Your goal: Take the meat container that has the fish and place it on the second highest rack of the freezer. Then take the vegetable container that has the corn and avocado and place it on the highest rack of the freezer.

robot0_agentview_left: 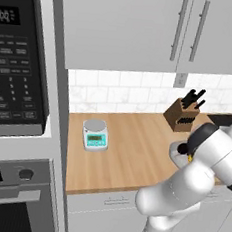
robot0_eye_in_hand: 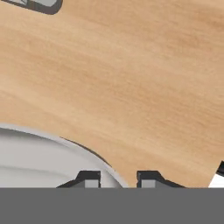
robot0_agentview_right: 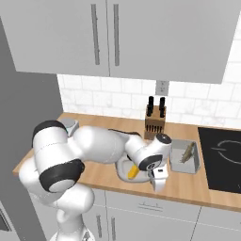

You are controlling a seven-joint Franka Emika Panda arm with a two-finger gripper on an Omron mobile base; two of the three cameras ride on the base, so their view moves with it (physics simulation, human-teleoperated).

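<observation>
Claw (robot0_eye_in_hand: 117, 180) straddling vegetable container (robot0_eye_in_hand: 39, 159) rim, corn (robot0_agentview_right: 133, 172) inside

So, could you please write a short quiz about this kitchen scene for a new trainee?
1. True or false: the fish lies in the rectangular tray.
2. What stands against the wall behind the tray? A) knife block B) kettle C) toaster
3. Fill in: the gripper straddles the rim of the grey ____ holding the corn.

Key: 1 true; 2 A; 3 bowl.
</observation>
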